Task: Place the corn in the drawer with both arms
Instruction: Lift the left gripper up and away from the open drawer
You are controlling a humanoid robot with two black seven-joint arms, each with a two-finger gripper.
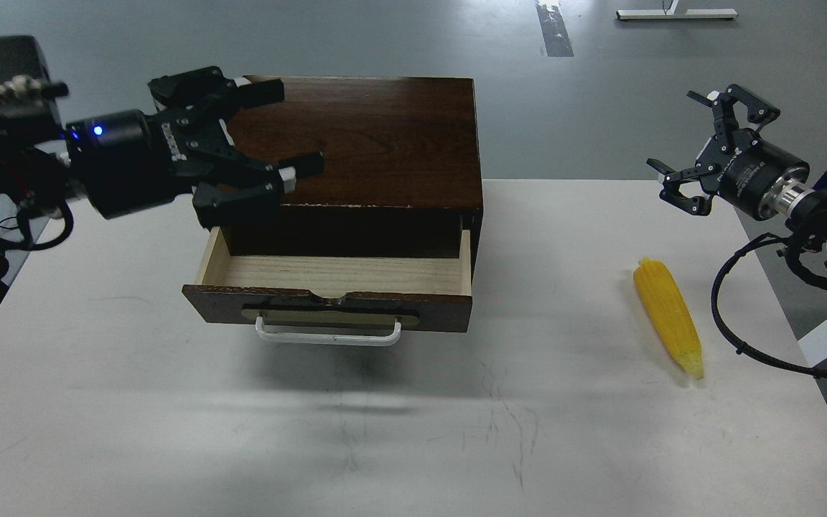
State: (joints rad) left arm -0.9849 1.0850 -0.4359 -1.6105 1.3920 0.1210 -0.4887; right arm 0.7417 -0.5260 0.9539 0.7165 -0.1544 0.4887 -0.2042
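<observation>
The yellow corn lies on the white table at the right, pointed end toward me. The drawer of the dark brown box stands pulled out, pale wood inside, nothing in it, white handle at its front. My left gripper is open and empty, raised high over the box's left front corner. My right gripper is open and empty, in the air above and behind the corn, well clear of it.
The box stands at the table's far middle edge. Bare tabletop lies in front of the drawer and between drawer and corn. Black cables hang from my right arm beside the table's right edge. Grey floor lies beyond.
</observation>
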